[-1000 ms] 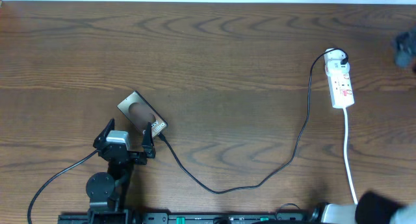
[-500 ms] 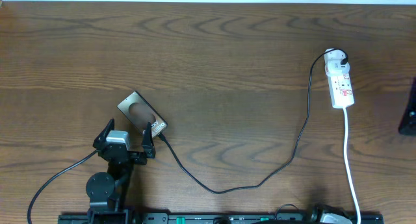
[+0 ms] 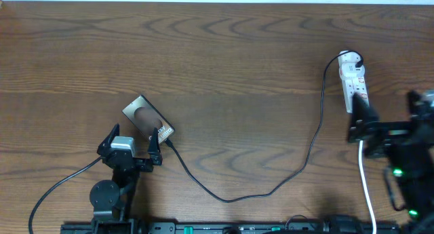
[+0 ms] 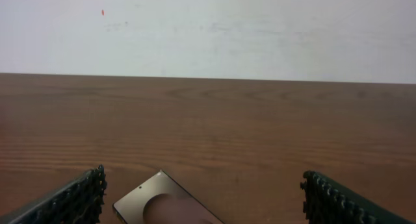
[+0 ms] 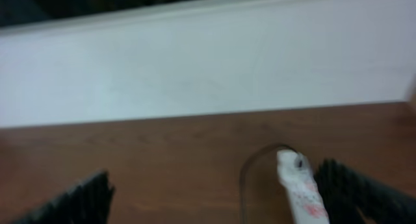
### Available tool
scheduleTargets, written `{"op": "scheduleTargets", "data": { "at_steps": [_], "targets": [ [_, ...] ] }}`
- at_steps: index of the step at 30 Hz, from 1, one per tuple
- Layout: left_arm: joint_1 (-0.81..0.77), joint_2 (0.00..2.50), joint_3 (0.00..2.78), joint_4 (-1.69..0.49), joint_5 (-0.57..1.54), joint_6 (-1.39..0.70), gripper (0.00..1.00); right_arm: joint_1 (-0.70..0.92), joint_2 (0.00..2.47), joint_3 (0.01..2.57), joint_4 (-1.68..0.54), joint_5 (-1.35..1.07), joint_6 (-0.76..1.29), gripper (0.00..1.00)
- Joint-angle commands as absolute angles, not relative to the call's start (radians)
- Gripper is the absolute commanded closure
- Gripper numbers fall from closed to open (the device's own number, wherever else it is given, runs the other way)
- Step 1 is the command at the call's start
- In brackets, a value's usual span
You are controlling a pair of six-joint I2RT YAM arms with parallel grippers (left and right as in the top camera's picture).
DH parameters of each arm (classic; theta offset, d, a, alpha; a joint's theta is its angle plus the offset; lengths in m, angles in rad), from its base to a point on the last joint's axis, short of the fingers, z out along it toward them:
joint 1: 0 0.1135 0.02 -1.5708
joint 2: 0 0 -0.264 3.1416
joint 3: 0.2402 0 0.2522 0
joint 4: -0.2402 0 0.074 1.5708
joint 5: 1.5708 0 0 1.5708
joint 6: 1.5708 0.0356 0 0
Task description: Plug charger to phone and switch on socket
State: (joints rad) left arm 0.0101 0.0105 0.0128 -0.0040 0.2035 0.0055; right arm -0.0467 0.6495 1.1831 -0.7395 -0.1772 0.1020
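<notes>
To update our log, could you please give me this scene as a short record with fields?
Phone: flat glossy bronze-brown rectangular phone, lying on the brown wooden table just ahead of the left hand
Socket: small white power strip with red markings; switch state unreadable
Charger: long thin black cable, running from the phone's end to the power strip
Left hand: open
Right hand: open, high above the table
</notes>
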Motion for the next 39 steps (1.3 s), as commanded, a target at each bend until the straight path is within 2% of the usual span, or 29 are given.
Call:
{"op": "scheduleTargets", "data": {
  "at_steps": [1, 9, 16, 23, 31, 39],
  "targets": [
    [0.012, 0.004, 0.004, -0.051, 0.216, 0.023, 0.05, 0.013, 0.566, 0.971, -0.644, -0.201, 0.099, 0.01],
    [0.012, 0.004, 0.004, -0.051, 0.216, 0.023, 0.05, 0.084, 0.383, 0.566, -0.366, -0.186, 0.099, 0.01],
    [0.012, 0.004, 0.004, -0.051, 0.216, 0.023, 0.05, 0.094, 0.179, 0.34, -0.262, -0.181, 0.099, 0.01],
    [0.012, 0.004, 0.004, -0.051, 0.216, 0.023, 0.05, 0.093, 0.001, 0.222, -0.252, -0.163, 0.099, 0.01],
    [0.012, 0.004, 0.004, -0.051, 0.216, 0.023, 0.05, 0.099, 0.005, 0.197, -0.264, -0.155, 0.096, 0.01],
    [0.012, 0.004, 0.004, -0.051, 0.216, 0.023, 0.05, 0.1, 0.005, 0.196, -0.417, -0.156, 0.096, 0.01]
  ]
}}
